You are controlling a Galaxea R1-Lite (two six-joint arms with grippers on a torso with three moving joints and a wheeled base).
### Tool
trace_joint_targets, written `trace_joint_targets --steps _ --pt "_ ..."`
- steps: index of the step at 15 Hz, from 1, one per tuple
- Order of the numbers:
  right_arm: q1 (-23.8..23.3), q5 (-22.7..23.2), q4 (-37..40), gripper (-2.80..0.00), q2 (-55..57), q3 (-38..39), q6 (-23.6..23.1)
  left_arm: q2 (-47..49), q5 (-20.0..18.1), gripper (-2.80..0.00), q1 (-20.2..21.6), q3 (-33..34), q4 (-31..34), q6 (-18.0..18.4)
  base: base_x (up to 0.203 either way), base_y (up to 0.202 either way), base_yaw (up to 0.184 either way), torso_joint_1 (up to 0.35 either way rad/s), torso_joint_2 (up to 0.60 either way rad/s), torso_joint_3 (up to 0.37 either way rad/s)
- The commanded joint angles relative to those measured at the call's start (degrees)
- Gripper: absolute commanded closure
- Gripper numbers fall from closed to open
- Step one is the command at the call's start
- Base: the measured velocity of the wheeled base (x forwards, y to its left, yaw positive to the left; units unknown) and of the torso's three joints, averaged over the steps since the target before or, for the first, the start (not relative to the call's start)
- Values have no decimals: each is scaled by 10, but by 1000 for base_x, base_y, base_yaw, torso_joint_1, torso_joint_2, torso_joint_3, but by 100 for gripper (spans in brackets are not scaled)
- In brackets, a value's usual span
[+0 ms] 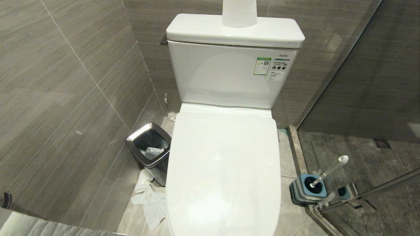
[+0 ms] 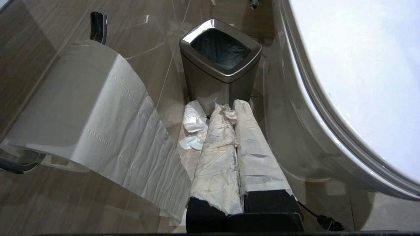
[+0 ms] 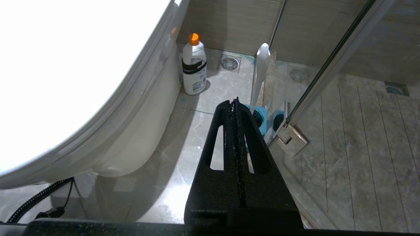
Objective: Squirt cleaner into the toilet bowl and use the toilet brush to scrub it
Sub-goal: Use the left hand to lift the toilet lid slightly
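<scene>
While both arms hang parked low at the robot's sides, you have the toilet bowl [image 1: 223,170] straight ahead in the head view with its white lid down flat over the seat, so the basin itself is hidden. On the tank sits a green sticker [image 1: 262,66], and a roll of paper [image 1: 239,13] stands on the tank lid. Your toilet brush [image 1: 329,170] leans in its square blue-and-grey holder [image 1: 308,189] on the floor to the right of the bowl, just beside the glass door's metal frame, white tip up. A white bottle with an orange cap [image 3: 194,65] stands on the floor against the bowl's right flank, visible only from the right wrist. Your left gripper [image 2: 233,111] has its paper-wrapped fingers pressed together with nothing between them, pointing at the steel-rimmed bin [image 2: 220,65] and the crumpled tissue [image 2: 195,126] on the floor. Your right gripper [image 3: 234,103] is likewise closed tight and empty, aimed toward the brush holder.
</scene>
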Motion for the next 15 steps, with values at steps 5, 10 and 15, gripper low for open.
trace_joint_targets --steps 5,10,15 --pt "0 0 0 0 0 7 0 0 1 0 0 4 0 -3 0 0 0 0 0 0" --pt "0 0 0 0 0 7 0 0 1 0 0 4 0 1 0 0 0 0 0 0" --pt "0 0 0 0 0 7 0 0 1 0 0 4 -1 -5 0 0 0 0 0 0"
